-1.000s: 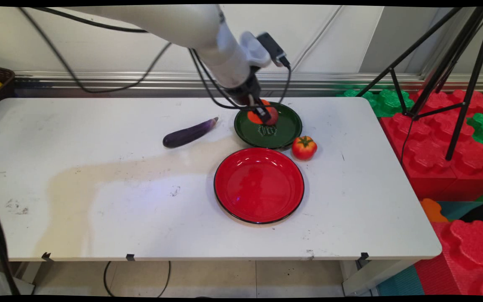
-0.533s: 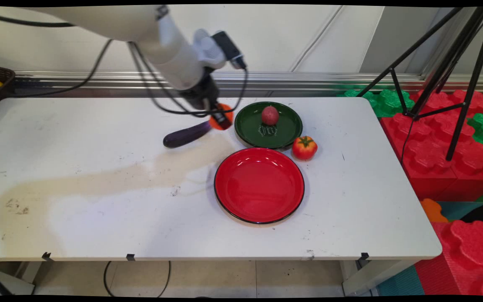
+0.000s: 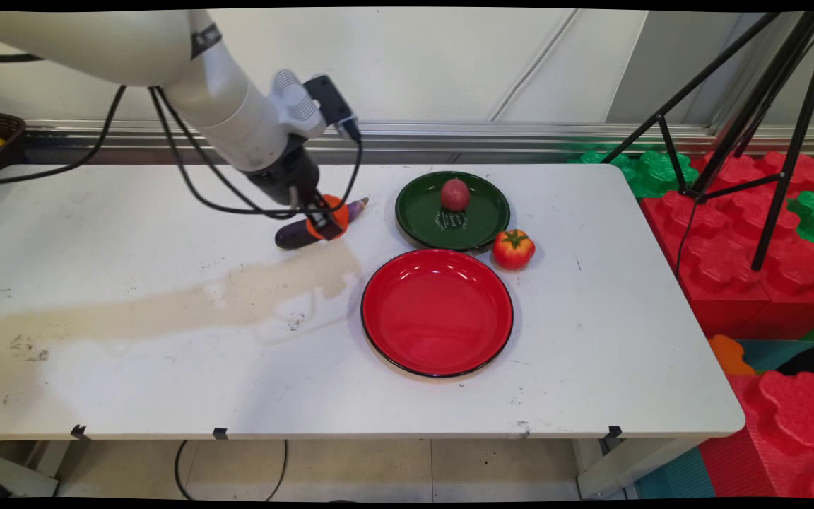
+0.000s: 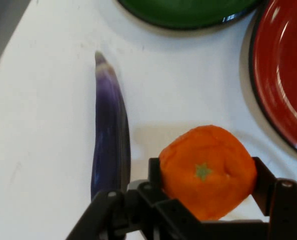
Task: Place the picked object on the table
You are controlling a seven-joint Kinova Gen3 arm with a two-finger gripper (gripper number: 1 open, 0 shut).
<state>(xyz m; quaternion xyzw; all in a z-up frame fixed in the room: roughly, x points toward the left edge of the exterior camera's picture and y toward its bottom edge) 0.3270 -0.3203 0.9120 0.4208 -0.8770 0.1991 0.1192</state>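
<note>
Orange (image 4: 208,171) clamped in the hand (image 3: 323,218), tilted down over the eggplant (image 4: 110,135) on the table (image 3: 167,353).

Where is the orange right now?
In the main view, the orange is gripped in the tool above the eggplant, left of the green plate.

A round glossy red plate (image 3: 437,312) lies on the white bench (image 3: 591,339), touching a round dark green plate (image 3: 421,219) behind it that carries a small reddish fruit (image 3: 454,194). A red tomato with a green stalk (image 3: 513,249) sits just beside both plates. Farther left lies a long purple aubergine (image 4: 110,135).
</note>
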